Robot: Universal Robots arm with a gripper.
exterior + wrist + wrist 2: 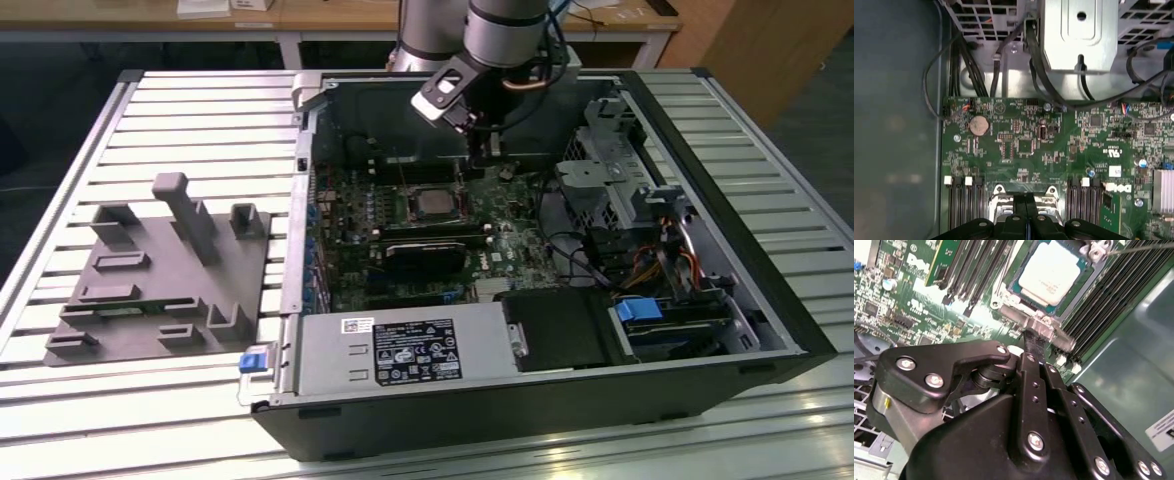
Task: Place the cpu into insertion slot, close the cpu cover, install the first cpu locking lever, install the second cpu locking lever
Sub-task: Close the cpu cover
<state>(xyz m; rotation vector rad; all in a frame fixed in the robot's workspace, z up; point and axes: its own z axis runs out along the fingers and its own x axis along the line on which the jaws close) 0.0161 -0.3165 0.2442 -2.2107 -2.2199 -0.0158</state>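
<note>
Silvery slats of the table in the exterior view carried an open computer case and a grey fixture, well apart from the gripper. The gripper hung inside the case over the green motherboard, with the cpu just beyond its tip, toward the exterior view's left.

Closer in, the second wrist view showed what that view could not. The black fingers were pressed together with nothing seen between them. Their tip met the silvery edge of the cpu cover. Just past the tip, the cpu lay flat in the insertion slot, its dull metal face bare. Long black memory slots ran on either side. I could not tell whether the cover was fully down.

Looking the other way, the first wrist view showed the clenched gripper against the cover's metal. Ahead of it the board carried a round coin battery. Further out were dark cables and a silver drive cage.
</note>
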